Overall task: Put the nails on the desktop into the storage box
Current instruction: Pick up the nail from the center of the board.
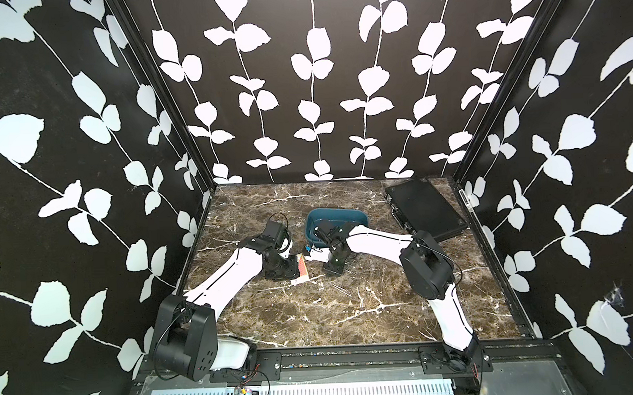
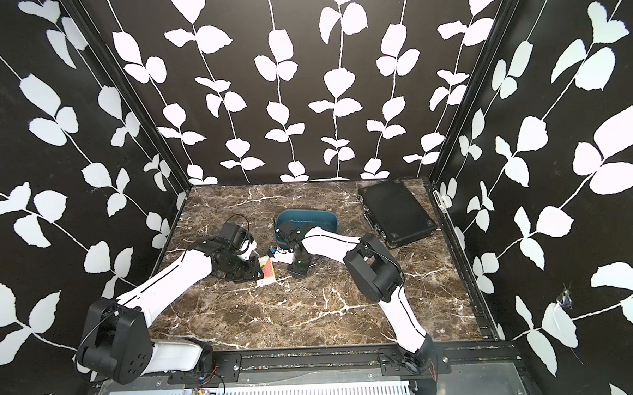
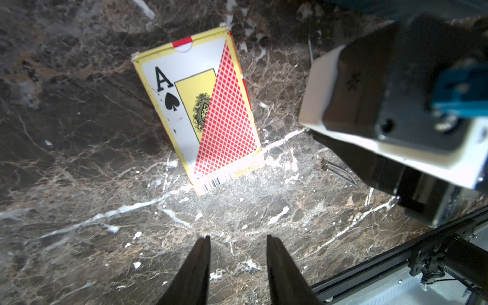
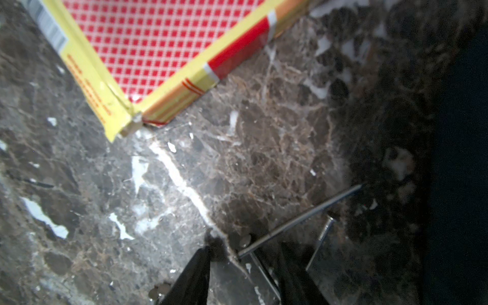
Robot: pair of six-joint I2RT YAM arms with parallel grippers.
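Several thin grey nails (image 4: 298, 221) lie on the brown marble desktop (image 4: 184, 184), and one of them lies between the fingertips of my right gripper (image 4: 245, 253). That gripper is open and points down just in front of the teal storage box (image 1: 339, 214). Two more nails (image 3: 339, 173) lie side by side near the right wrist, and a pair of nails (image 1: 343, 289) shows further forward in a top view. My left gripper (image 3: 237, 237) hangs open over bare marble with nothing between its fingers.
A playing-card box (image 3: 203, 111) lies flat between the two grippers, also seen as the card box (image 1: 302, 268). A flat black case (image 1: 427, 208) sits at the back right. The black frame rail (image 1: 351, 351) runs along the front edge.
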